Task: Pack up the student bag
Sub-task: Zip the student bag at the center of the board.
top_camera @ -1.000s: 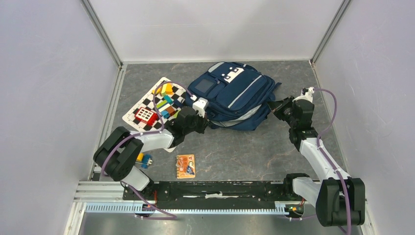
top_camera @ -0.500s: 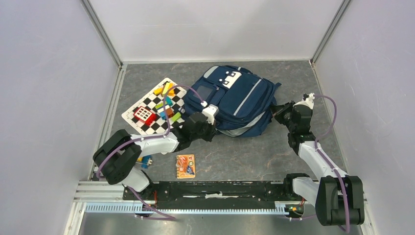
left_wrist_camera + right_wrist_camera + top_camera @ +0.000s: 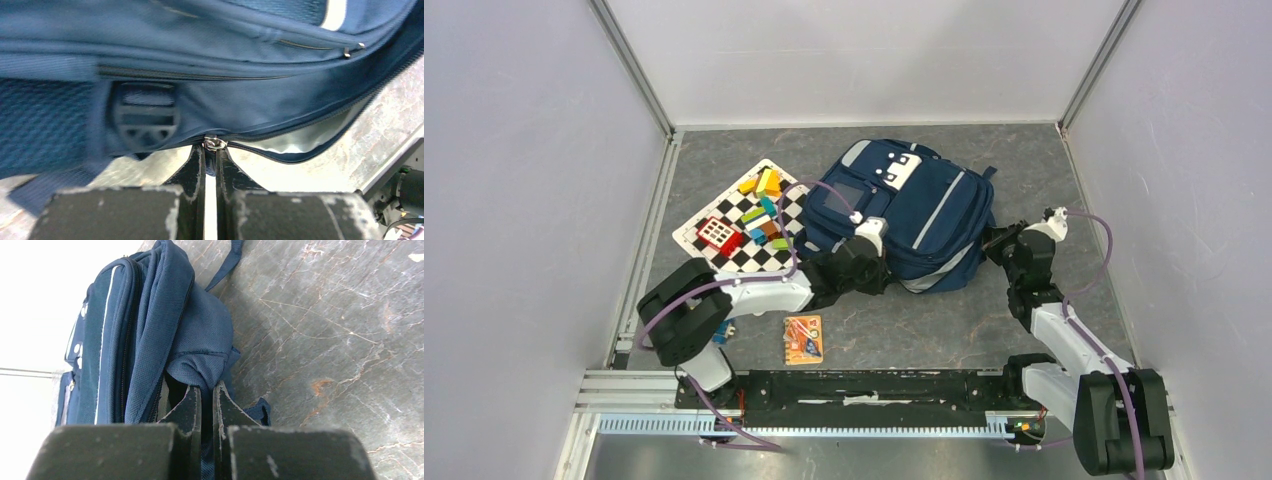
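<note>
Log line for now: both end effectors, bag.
left end effector: shut on zipper pull | right end effector: shut on student bag fabric | main zip: partly open

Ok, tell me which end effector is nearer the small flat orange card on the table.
Left. The left end effector pinches the zip pull of the navy-blue fabric backpack, just beyond the orange card; the right end effector grips the backpack's opposite side, much farther right.

checkered board (image 3: 744,258), toy blocks (image 3: 766,183), orange packet (image 3: 803,338)

Grey marbled table (image 3: 904,320) — student bag (image 3: 934,205), checkered board (image 3: 739,252), orange card (image 3: 803,338).
</note>
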